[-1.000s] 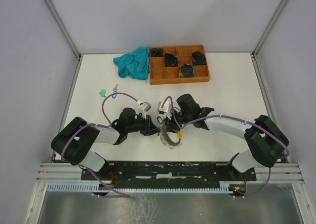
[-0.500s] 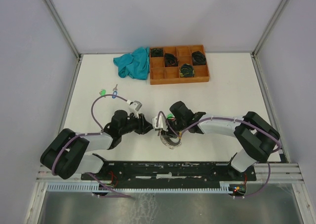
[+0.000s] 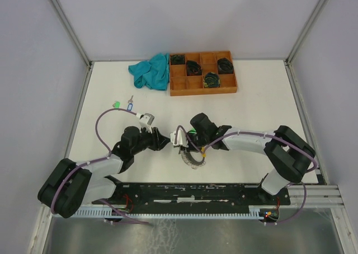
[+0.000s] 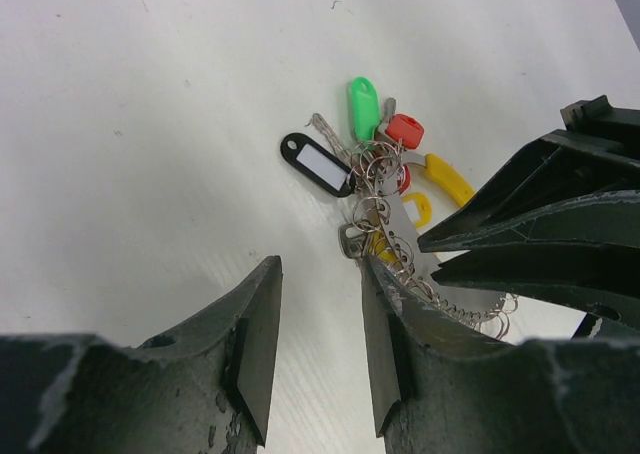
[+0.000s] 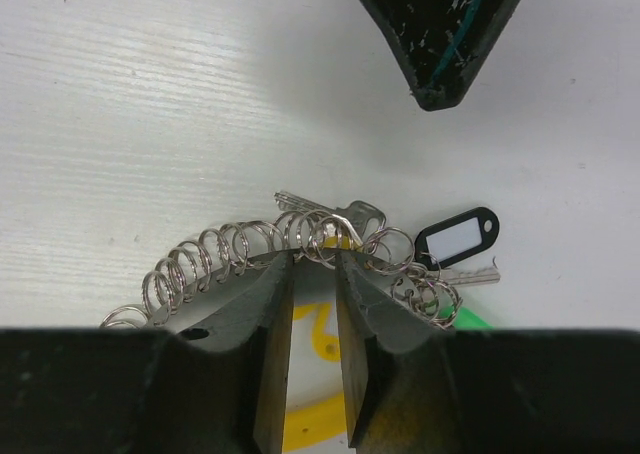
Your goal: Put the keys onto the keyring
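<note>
Top external view has the left gripper (image 4: 318, 274) drawn back from the keyring (image 5: 215, 249) at mid-table, jaws now spread and empty, while the right gripper (image 5: 315, 262) has narrowed around its coil beside the bunched keys (image 4: 405, 131), grip unconfirmed, suggesting a regrasp.

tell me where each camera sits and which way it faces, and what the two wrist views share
Top external: above and behind the bases, facing down at the table; left arm and right arm show whole.
Left wrist: on the left arm, facing low and forward at the keys; left gripper fills the bottom.
Right wrist: on the right arm, facing down at the keyring; right gripper at the bottom edge.
Shared: both wrist views show the black tag and the other arm's gripper.
</note>
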`<state>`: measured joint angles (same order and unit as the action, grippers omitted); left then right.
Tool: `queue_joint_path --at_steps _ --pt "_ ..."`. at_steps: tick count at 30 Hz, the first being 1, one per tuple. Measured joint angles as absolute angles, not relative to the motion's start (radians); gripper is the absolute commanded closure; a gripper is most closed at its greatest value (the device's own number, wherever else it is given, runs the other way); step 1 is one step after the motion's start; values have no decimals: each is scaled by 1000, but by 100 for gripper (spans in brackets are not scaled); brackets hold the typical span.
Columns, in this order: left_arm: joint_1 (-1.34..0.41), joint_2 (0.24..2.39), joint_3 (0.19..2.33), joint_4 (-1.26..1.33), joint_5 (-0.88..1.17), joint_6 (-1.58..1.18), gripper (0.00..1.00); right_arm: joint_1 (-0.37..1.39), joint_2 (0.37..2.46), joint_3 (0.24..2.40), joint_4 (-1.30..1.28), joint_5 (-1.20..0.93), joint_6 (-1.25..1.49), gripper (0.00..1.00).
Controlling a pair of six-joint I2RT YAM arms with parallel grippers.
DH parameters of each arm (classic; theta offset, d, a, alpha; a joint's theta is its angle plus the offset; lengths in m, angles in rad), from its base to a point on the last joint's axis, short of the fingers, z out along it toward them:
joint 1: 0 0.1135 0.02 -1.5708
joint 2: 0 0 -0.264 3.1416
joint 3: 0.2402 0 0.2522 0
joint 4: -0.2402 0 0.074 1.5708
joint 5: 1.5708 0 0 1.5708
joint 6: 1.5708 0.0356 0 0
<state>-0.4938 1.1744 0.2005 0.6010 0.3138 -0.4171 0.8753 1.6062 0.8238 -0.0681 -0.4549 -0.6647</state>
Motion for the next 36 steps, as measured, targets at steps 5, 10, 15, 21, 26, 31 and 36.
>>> queue_joint_path --at_steps 5,10,15,21,26,31,36 --pt "-494 1176 200 591 314 -417 55 875 1634 852 -75 -442 -679 70" --pt "-494 1187 200 590 315 -417 55 875 1656 868 -87 -432 -689 70" --pt "-494 1205 200 590 320 -417 55 875 1676 884 -93 -427 -696 73" --pt "-494 1220 200 590 329 -417 56 875 1693 901 -96 -414 -696 75" --pt "-494 1230 200 593 346 -417 56 875 1702 920 -111 -410 -683 79" --pt "-494 1238 200 593 351 -417 56 865 1720 960 -151 -410 -645 80" --pt "-494 1249 200 593 363 -417 56 850 1725 993 -183 -408 -604 80"
